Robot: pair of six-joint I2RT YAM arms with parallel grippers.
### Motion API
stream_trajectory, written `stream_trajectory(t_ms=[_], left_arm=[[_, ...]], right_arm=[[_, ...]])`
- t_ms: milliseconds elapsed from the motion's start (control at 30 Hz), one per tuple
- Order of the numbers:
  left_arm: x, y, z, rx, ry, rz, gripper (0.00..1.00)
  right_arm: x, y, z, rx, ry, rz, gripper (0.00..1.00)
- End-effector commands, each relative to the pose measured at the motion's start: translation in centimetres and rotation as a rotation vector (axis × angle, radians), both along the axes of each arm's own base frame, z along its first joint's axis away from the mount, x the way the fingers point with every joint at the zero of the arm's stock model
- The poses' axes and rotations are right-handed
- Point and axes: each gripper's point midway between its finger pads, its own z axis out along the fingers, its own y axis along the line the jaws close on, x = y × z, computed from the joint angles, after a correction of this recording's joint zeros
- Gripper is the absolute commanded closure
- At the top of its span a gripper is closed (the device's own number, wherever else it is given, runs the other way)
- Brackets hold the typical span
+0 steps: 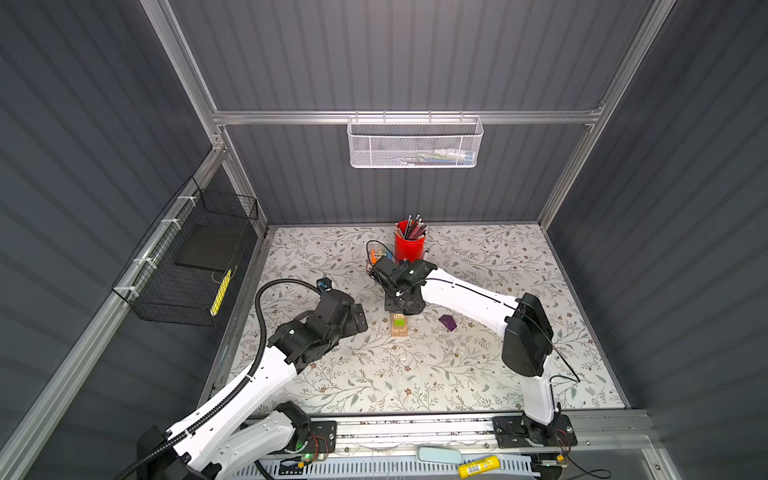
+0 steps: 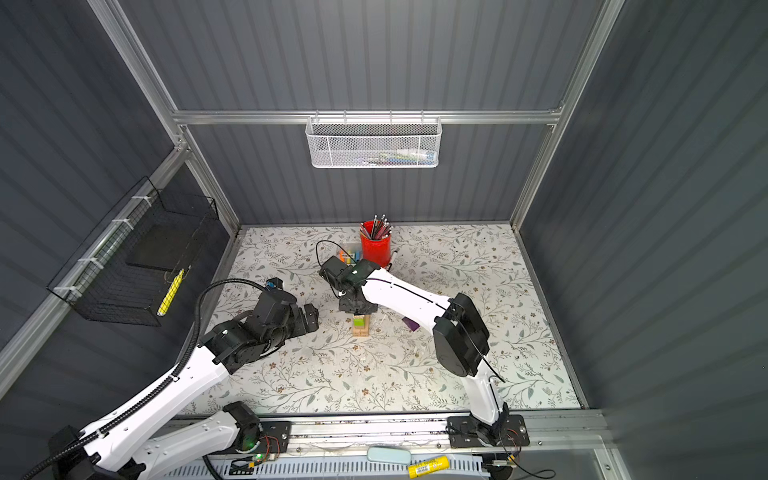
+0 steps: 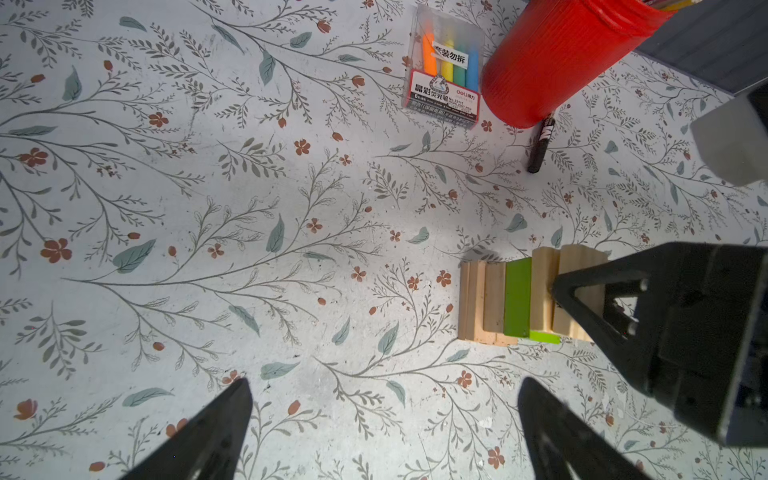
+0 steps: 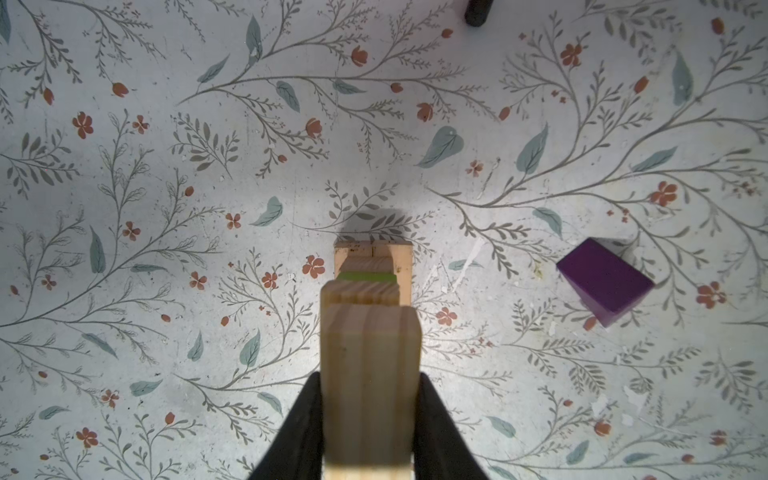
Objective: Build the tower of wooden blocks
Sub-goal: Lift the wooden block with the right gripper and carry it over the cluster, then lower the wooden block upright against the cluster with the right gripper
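The tower (image 1: 399,328) (image 2: 360,328) stands mid-table: pale wood blocks with a lime-green block (image 3: 517,297) (image 4: 365,276) among them. My right gripper (image 1: 400,312) (image 2: 358,311) (image 4: 370,399) hangs straight over it, shut on a pale wood block (image 4: 370,365) at the tower's top (image 3: 579,266). Whether that block rests on the one below I cannot tell. A purple block (image 1: 448,322) (image 2: 410,324) (image 4: 602,282) lies loose to the tower's right. My left gripper (image 1: 360,320) (image 2: 310,318) (image 3: 384,415) is open and empty, left of the tower.
A red pencil cup (image 1: 409,246) (image 3: 552,62) and a clear box of markers (image 1: 379,254) (image 3: 446,66) stand behind the tower, with a black pen (image 3: 540,145) lying by the cup. A white mesh basket (image 1: 415,143) hangs on the back wall, a black wire basket (image 1: 187,270) on the left wall.
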Motion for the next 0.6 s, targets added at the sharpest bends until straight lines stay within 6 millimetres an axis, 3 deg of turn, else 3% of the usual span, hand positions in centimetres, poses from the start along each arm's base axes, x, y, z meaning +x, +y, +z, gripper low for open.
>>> stream_trajectory(t_ms=[0, 300, 567], left_arm=[[-0.26, 0.59, -0.58, 0.034, 0.015, -0.002, 0.0], [-0.32, 0.69, -0.57, 0.037, 0.016, 0.0, 0.0], [-0.4, 0.92, -0.47, 0.037, 0.013, 0.007, 0.0]], right_arm=[[0.06, -0.11, -0.58, -0.017, 0.02, -0.008, 0.73], [0.21, 0.11, -0.79, -0.012, 0.027, -0.006, 0.56], [0.17, 0.08, -1.44, -0.015, 0.042, -0.012, 0.52]])
